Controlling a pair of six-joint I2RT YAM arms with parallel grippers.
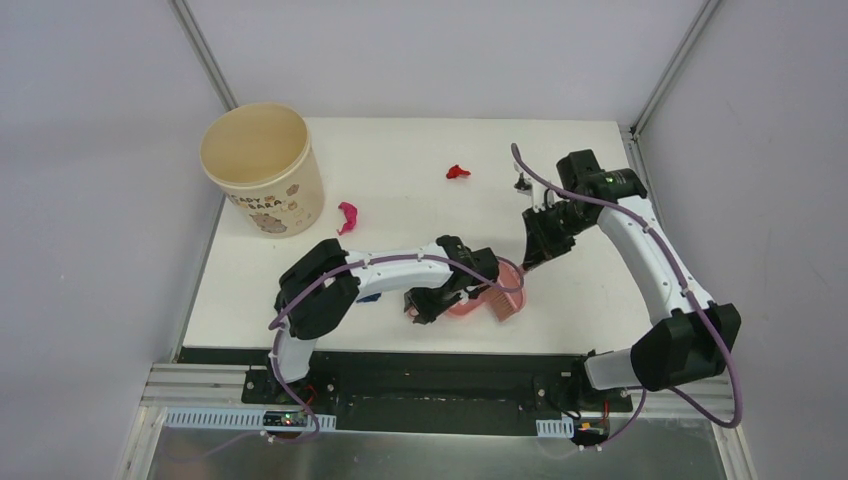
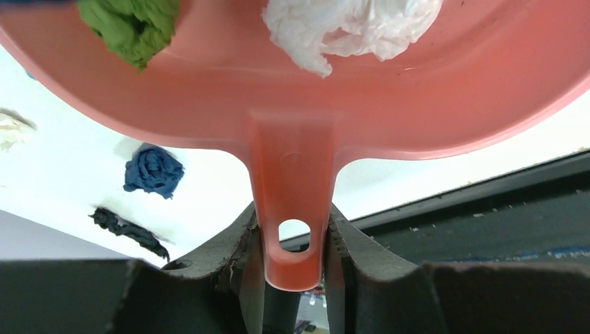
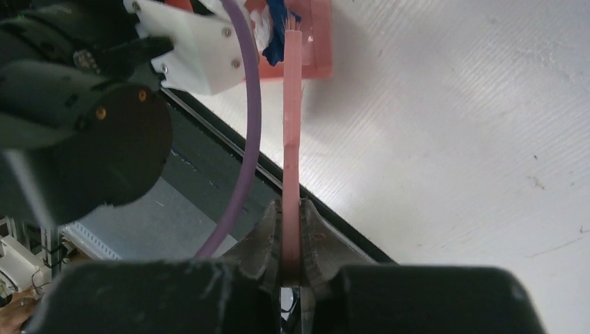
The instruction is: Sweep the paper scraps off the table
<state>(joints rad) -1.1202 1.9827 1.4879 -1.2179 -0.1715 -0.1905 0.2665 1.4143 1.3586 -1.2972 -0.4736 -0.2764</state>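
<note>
A flat white rectangular table [image 1: 400,150] with a black near edge carries a beige round plastic bucket [image 1: 263,168] in its far left corner. Close to the middle of the near edge is a pink plastic dustpan [image 1: 488,292]. The left gripper [image 2: 292,240] has both fingers pressed against the dustpan's short handle, just beside its hanging hole, so it is clamped firmly on it. The right gripper [image 3: 291,243] is likewise closed, pinching the thin flat handle of a pink plastic hand brush [image 3: 291,139]. The brush reaches from the right toward the near edge, and its head lies at the dustpan's mouth. The crumpled paper scraps are spread about. A green one [image 2: 129,24] and a larger white one [image 2: 348,28] lie inside the pan, and the right wrist view shows a dark blue one [image 3: 278,28] at the brush tip. On the tabletop left of the pan, near the near edge, lie another dark blue wad [image 2: 154,170], a thin near-black strip [image 2: 129,229] and a small white bit [image 2: 10,129]. Further out, a magenta scrap [image 1: 348,216] lies just right of the bucket. A red scrap [image 1: 457,171] sits well apart from the pan, toward the middle of the far edge. Whether the pan's lip touches the table cannot be told.
</note>
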